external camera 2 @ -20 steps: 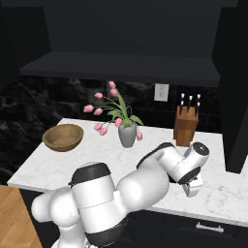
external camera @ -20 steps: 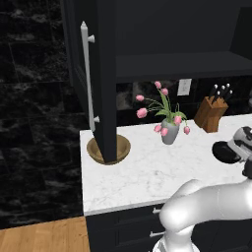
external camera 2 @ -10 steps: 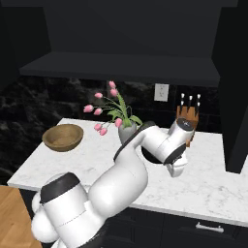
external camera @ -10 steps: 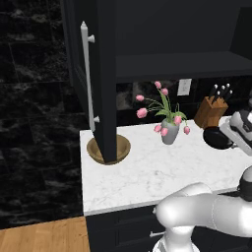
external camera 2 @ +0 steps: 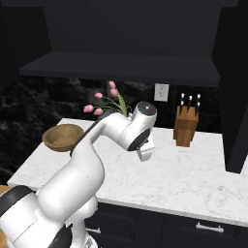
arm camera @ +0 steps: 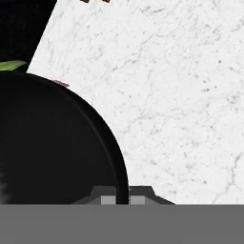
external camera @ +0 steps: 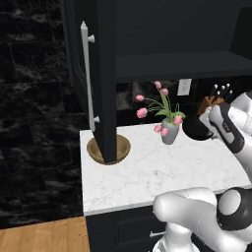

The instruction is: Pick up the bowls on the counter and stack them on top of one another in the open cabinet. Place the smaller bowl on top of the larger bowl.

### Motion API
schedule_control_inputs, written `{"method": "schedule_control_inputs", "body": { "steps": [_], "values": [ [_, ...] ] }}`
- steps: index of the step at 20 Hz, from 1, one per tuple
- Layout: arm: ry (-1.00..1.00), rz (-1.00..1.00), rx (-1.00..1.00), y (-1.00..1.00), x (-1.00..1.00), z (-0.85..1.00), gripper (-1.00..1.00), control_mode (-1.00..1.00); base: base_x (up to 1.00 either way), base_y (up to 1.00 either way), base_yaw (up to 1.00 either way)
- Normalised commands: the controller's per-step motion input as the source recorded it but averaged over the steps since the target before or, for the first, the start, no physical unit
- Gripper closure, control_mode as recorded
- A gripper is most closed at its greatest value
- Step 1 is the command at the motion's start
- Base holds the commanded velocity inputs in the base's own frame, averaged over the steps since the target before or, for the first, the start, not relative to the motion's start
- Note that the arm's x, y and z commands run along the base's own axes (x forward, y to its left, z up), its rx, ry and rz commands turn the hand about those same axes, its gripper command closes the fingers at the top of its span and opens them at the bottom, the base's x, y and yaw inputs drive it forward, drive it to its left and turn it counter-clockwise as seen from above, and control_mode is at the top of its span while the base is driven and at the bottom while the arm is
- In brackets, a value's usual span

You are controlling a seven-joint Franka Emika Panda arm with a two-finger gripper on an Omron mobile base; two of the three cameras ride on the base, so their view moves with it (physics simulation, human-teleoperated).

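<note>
In the hand view my gripper (arm camera: 123,198) is shut on the rim of a black bowl (arm camera: 52,143), which hangs above the white marble counter (arm camera: 181,95). From the left base view the black bowl (external camera: 194,129) hangs just right of the flower vase, with my gripper (external camera: 207,130) at its right side. A tan wooden bowl (external camera: 123,146) rests at the counter's left end, half hidden by the open cabinet's door (external camera: 106,74); it is also in the right base view (external camera 2: 63,137). The cabinet's dark shelf (external camera: 182,64) runs above the counter.
A grey vase of pink tulips (external camera: 170,132) stands mid-counter, close to the held bowl. A wooden knife block (external camera 2: 185,127) stands at the back right. The door's silver bar handle (external camera: 88,74) juts out over the counter's left end. My arm (external camera 2: 106,140) crosses above the counter.
My arm has swung from the counter's right end to the left, carrying the black bowl up beside the vase. The wooden bowl has not moved.
</note>
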Motion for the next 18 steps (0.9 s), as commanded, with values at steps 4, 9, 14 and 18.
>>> {"method": "schedule_control_inputs", "body": {
  "steps": [4, 9, 14, 18],
  "values": [
    [-0.01, 0.11, 0.00, 1.00, 0.00, 0.66, 1.00, -1.00, 0.00, 0.00, 0.00],
    [0.00, 0.22, 0.03, 1.00, 0.00, 0.27, 1.00, -1.00, 0.00, 0.00, 0.00],
    [0.08, 0.23, 0.00, 1.00, 0.09, 0.00, 1.00, -1.00, 0.00, 0.00, 0.00],
    [0.16, 0.17, 0.00, 1.00, 0.46, -0.24, 1.00, -1.00, 0.00, 0.00, 0.00]
  ]
}}
